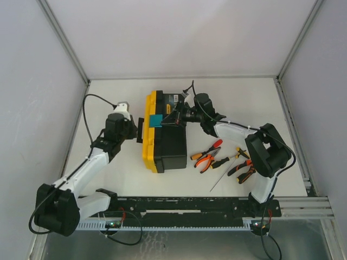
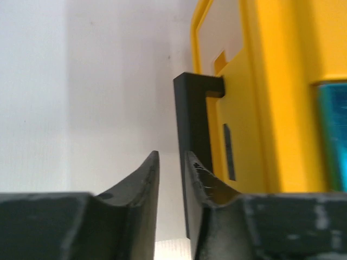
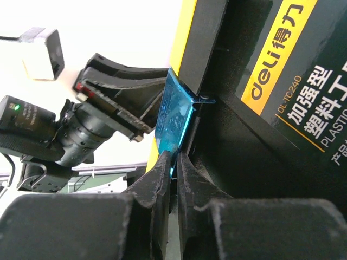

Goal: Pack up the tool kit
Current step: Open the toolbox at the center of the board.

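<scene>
Top view: the toolbox (image 1: 164, 142) lies on its side mid-table with its lid against the body, contents hidden; pliers (image 1: 205, 158) and screwdrivers (image 1: 221, 162) lie loose on the table (image 1: 244, 103) to its right

Left wrist: the left gripper (image 2: 171, 162) has its fingers slightly apart and empty, beside the black handle (image 2: 191, 119)

Right wrist: the right gripper (image 3: 173, 165) pinches the teal latch (image 3: 174, 116); the arm behind is sharp

The right hand (image 3: 173, 161) pinches the teal latch (image 3: 176, 116) on the toolbox (image 3: 244, 157).
</scene>
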